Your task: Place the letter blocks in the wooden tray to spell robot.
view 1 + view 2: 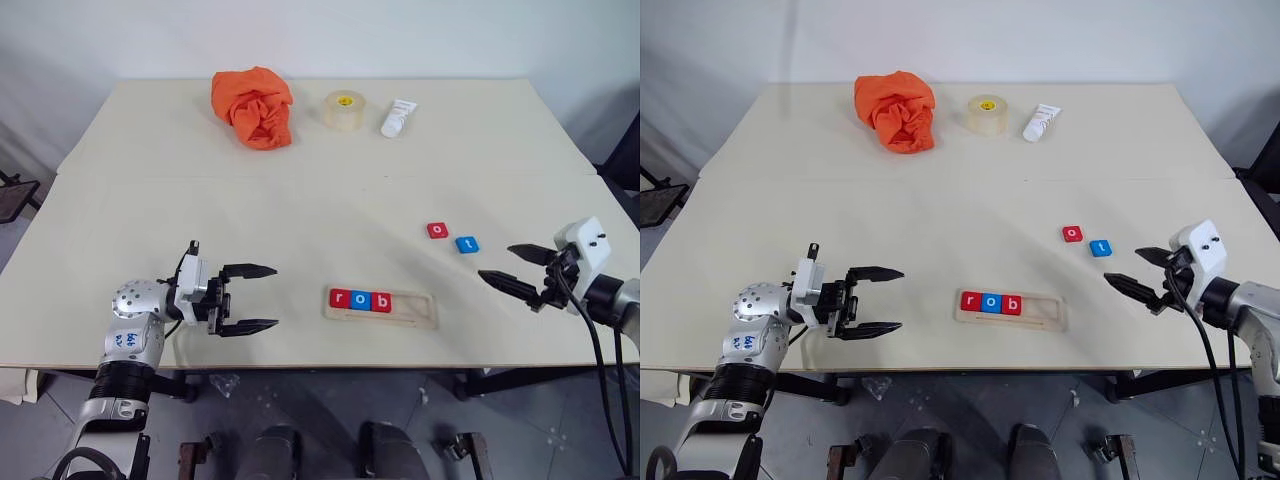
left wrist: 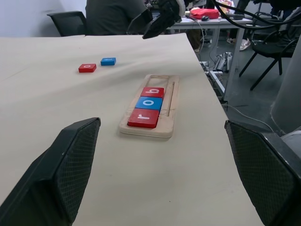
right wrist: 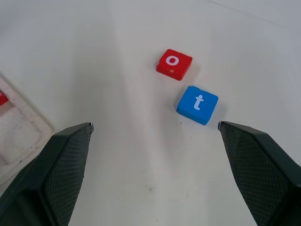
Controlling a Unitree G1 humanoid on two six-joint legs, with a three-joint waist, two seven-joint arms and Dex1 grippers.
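The wooden tray point(image 1: 381, 307) lies near the table's front edge with three letter blocks in its left part: red r point(image 1: 340, 298), blue o point(image 1: 361, 300), red b point(image 1: 381, 302). Its right part is bare. A red o block point(image 1: 437, 230) and a blue t block point(image 1: 467, 244) lie loose on the table, right of and behind the tray. My right gripper point(image 1: 508, 268) hangs open just right of the blue t, with nothing between its fingers. To the tray's left, my left gripper point(image 1: 262, 298) is open and empty, pointing toward the tray.
At the table's back lie a crumpled orange cloth point(image 1: 254, 106), a tape roll point(image 1: 345, 109) and a white tube point(image 1: 398, 118). In the left wrist view a seated person point(image 2: 115, 16) and chairs are visible beyond the table's far end.
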